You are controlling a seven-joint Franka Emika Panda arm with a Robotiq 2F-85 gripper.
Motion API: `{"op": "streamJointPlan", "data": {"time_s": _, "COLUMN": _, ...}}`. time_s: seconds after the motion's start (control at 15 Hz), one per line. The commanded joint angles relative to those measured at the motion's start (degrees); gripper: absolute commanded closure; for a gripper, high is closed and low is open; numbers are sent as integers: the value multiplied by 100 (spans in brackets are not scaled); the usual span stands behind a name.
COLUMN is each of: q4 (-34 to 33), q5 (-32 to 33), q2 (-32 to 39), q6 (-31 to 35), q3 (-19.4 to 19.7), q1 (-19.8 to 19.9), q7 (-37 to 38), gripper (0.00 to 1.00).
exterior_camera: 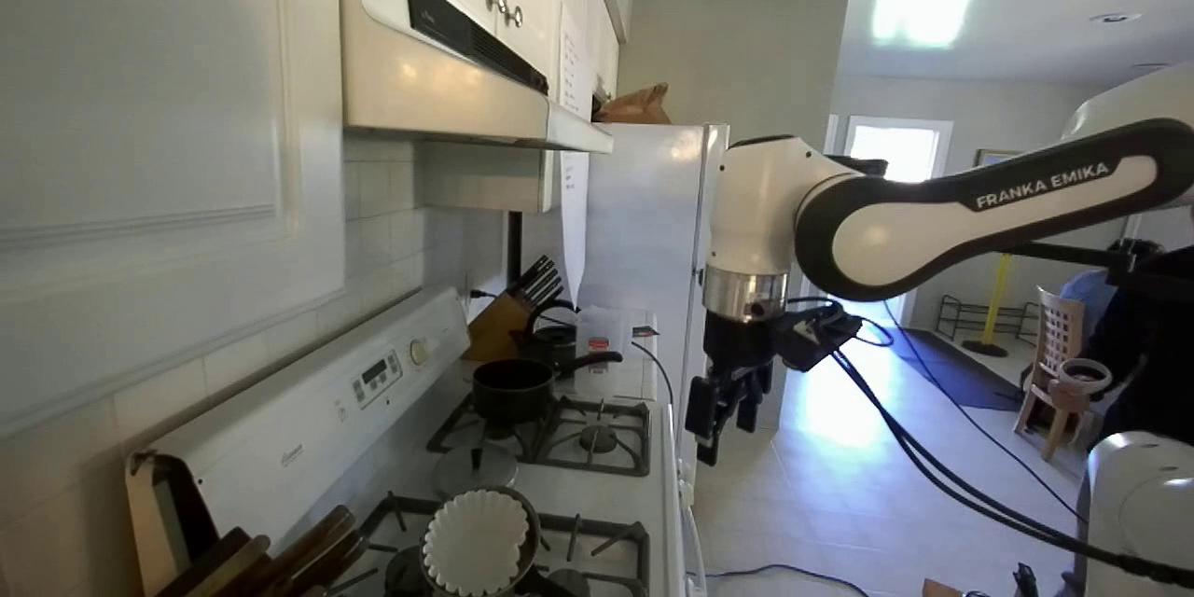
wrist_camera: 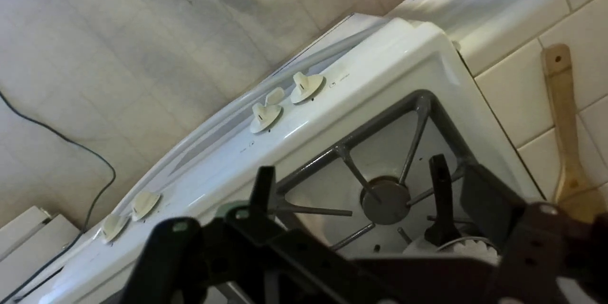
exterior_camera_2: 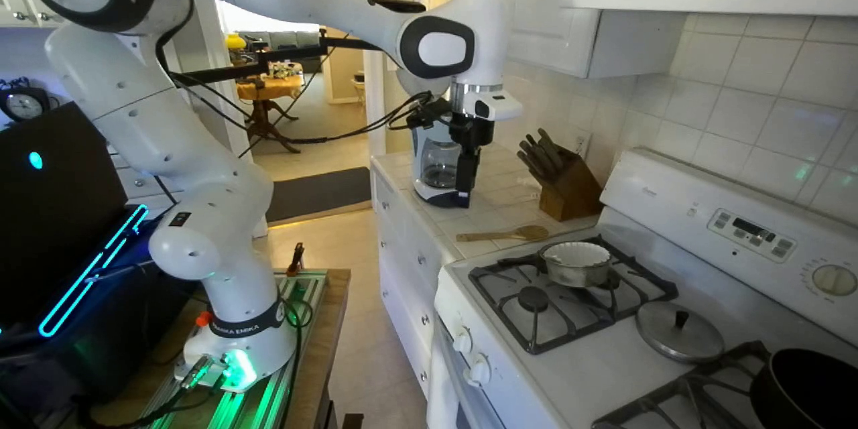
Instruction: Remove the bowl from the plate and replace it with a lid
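Note:
The white bowl (exterior_camera: 476, 541) with a fluted rim sits inside a small metal pot (exterior_camera_2: 578, 276) with a black handle, on a stove burner. No separate plate shows; the pot is what holds the bowl. Part of the bowl shows at the bottom of the wrist view (wrist_camera: 476, 248), mostly hidden by my gripper. The round grey lid (exterior_camera_2: 667, 338) with a black knob lies on the stovetop beside the pot; it also shows in an exterior view (exterior_camera: 455, 474). My gripper (exterior_camera: 728, 431) is open and empty, in the air near the stove's front edge, apart from everything. Its spread fingers frame a burner in the wrist view (wrist_camera: 375, 199).
A dark pan (exterior_camera: 513, 390) stands on the farther burner grate. A knife block (exterior_camera_2: 570, 184), a wooden spoon (exterior_camera_2: 503, 234) and a coffee maker (exterior_camera_2: 437, 171) are on the tiled counter. The range hood (exterior_camera: 466, 89) overhangs the stove. Knobs (wrist_camera: 306, 86) line the stove front.

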State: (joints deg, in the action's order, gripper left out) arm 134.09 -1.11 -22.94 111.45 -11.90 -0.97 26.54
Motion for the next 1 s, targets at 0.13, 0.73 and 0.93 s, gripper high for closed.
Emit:
{"op": "streamJointPlan", "data": {"time_s": 0.13, "q4": -270, "q5": -166, "q2": 736, "q6": 19, "q3": 91, "q1": 48, "q7": 713, "gripper": 0}}
{"op": "streamJointPlan", "data": {"time_s": 0.73, "q4": -551, "q5": -268, "q2": 1173, "q6": -458, "q3": 388, "q1": -7, "q7": 791, "gripper": 0}}
{"op": "streamJointPlan", "data": {"time_s": 0.93, "q4": -20, "q5": -458, "q2": 737, "q6": 116, "q3": 384, "q1": -46, "q7": 898, "gripper": 0}}
